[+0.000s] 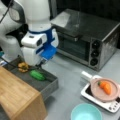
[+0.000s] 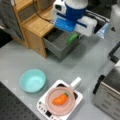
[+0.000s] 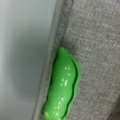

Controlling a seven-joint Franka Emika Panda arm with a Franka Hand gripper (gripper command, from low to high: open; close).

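The gripper (image 1: 41,63) hangs low over the open grey drawer (image 1: 48,83), just above the green pea pod (image 1: 37,75); I cannot tell if its fingers are apart or together. The pea pod lies inside the drawer, against its side wall (the wrist view shows it (image 3: 63,87) touching the wall). A yellow toy (image 1: 23,66) lies near it. On the counter (image 1: 67,75) stand a teal bowl (image 1: 86,112), a pink pan (image 1: 103,90) with a carrot (image 1: 106,86) on a white stove, and a toaster oven (image 1: 85,37).
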